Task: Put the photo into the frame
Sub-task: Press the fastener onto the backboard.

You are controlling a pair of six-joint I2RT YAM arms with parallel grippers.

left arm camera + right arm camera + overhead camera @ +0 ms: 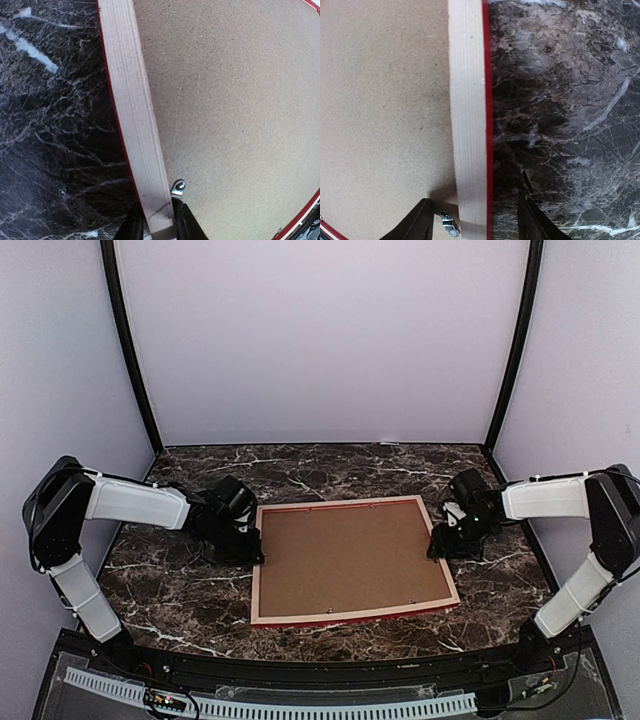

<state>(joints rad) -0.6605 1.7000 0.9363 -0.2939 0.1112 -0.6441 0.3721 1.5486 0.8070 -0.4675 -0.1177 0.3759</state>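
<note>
Nearest the arm bases, the marble table (180,605) shows dark veined stone; just past it runs the red near edge of the frame (350,618), which lies flat and face down at the middle of the table, pale wood back upward, with a brown backing board (350,560) seated inside it. The left gripper (243,543) sits at the frame's left rail; in the left wrist view its fingers (134,226) press against both sides of the pale rail, so the jaws look narrow and clamped on the frame, just beside a small metal turn clip (177,187). The right gripper (442,540) sits at the right rail; its fingers (532,222) straddle the wood with a gap on each side, jaws wide and gripping nothing. The photo is not to be seen; whether it lies beneath the board cannot be told. Beyond the frame there is more marble, then the pale back wall (320,340).

The frame is probably light and stiff, though its thin rails may flex if lifted from one side alone; mid-rail on two opposite sides looks the soundest hold, kept level; the board may slip out if the clips are not turned home. The photo, being paper, would be limp and easily creased; an edge is the likely place to take it.
</note>
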